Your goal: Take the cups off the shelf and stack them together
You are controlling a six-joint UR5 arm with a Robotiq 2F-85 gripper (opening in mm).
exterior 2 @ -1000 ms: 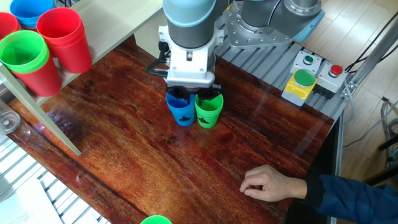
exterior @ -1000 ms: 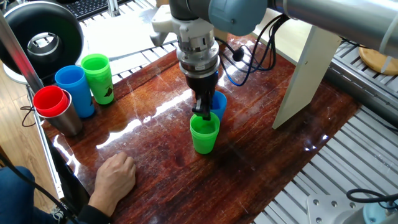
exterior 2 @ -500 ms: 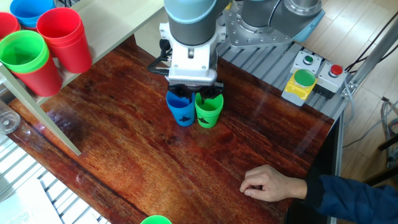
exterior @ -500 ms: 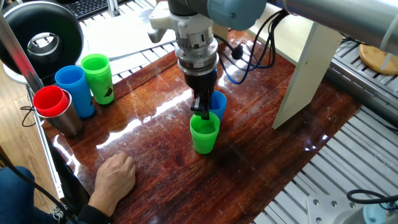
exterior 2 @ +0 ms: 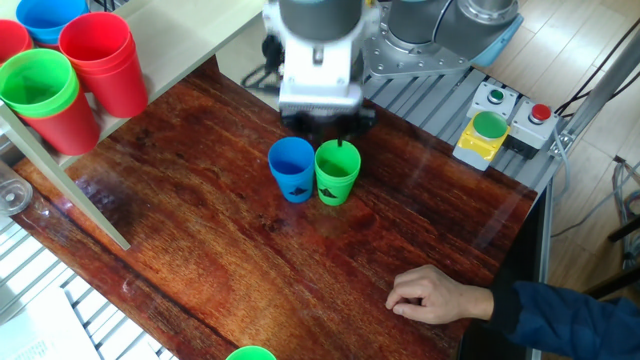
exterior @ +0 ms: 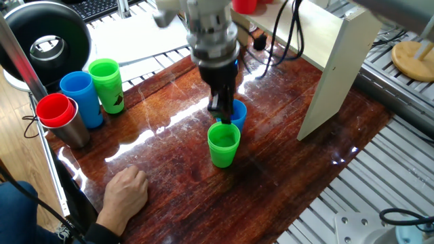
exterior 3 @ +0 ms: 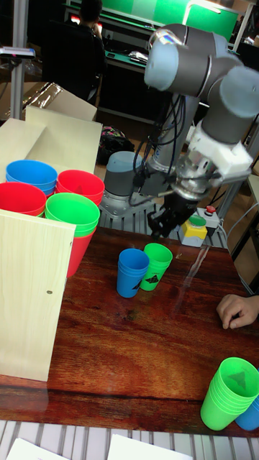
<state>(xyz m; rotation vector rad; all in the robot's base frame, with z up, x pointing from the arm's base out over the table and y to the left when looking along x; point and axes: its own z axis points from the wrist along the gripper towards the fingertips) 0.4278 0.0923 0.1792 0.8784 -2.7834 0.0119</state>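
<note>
Two hands' worth of work is waiting on this tabletop (exterior: pixel 169 176), but only one person's hand (exterior: pixel 126 192) is resting on its near edge. Just past it, the green cup (exterior: pixel 223 145) is standing upright, with the blue cup (exterior: pixel 237 112) right behind it, so close that I cannot tell whether they are touching. The end effector (exterior: pixel 220 107) is hovering just above the pair. It is blurred, so I cannot tell how far apart its fingers are, though it seems to be carrying nothing.

If nesting these two is the step in hand, I would be pinching one cup by its wall and lifting it straight up until it is clearing its neighbour's rim. Then I would be centring it and lowering it gently, since a sideways drag is likely to be tipping the other.

Counting now: two cups are sitting mid-table. Off at the side edge, three more are standing: a side green cup (exterior: pixel 106 84), a side blue cup (exterior: pixel 80 99), and a red cup (exterior: pixel 55 111) sitting in one grey metal tumbler (exterior: pixel 73 133). Farthest back, the shelf (exterior 3: pixel 32 287) is showing four rims: one shelf green cup (exterior 3: pixel 72 210), two shelf red cups (exterior 3: pixel 80 186) and one shelf blue cup (exterior 3: pixel 32 175). Some are looking nested, so the true count may be higher.
</note>
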